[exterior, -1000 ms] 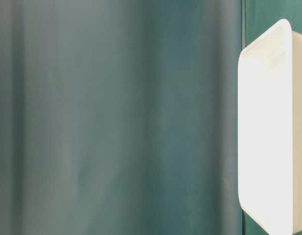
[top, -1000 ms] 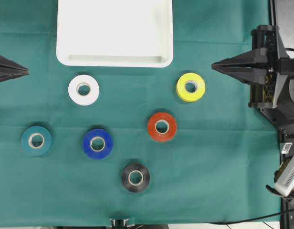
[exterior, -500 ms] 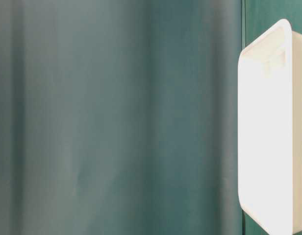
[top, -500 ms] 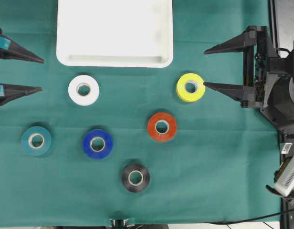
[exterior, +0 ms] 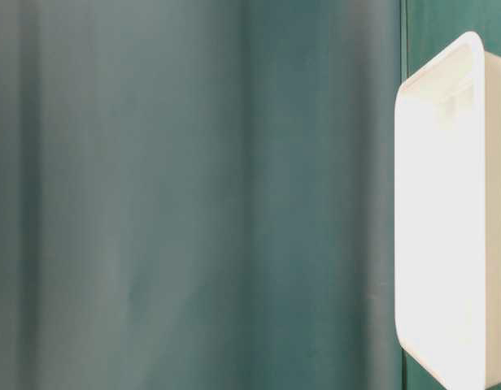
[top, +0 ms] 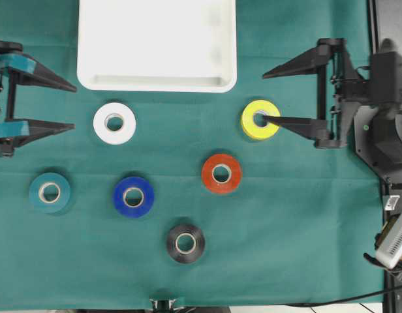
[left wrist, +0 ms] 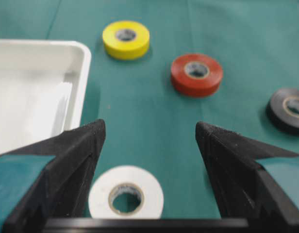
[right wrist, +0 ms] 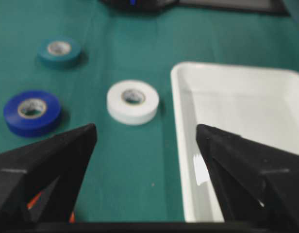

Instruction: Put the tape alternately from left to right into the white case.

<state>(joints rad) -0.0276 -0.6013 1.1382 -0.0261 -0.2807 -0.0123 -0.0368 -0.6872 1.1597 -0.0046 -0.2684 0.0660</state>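
- Since a second ago both my grippers have spread from closed points to wide-open jaws, and both arms have reached further in over the cloth; none of the rolls has shifted.
- Overhead: the case [top: 156, 44] sits at the top middle with nothing in it, so no roll is placed and all six remain. The white roll [top: 114, 122] lies just below the case's left corner, the yellow roll [top: 260, 119] below its right corner, the red roll [top: 221, 173] lower down between them, the blue roll [top: 133, 196] and teal roll [top: 49, 192] to the lower left, and the black roll [top: 185, 242] nearest the bottom edge. My left gripper [top: 69, 106] comes in level from the left with jaws apart, holding nothing, and its tips stop short of the white roll. My right gripper [top: 266, 96] comes in from the right, jaws apart and empty; its lower fingertip overlaps the yellow roll in this view, though I cannot tell whether it touches.
- Table-level: only the green cloth and one end of the case show here, with no arm and no roll.
- Left wrist: my jaws stand wide, and the white roll shows between them, well below and ahead, with the case's corner to one side.
- Right wrist: the jaws are wide and empty. The case lies ahead to one side, the white, blue and teal rolls beyond; the yellow roll is out of sight.
- I judge the task to be at its very first pick.
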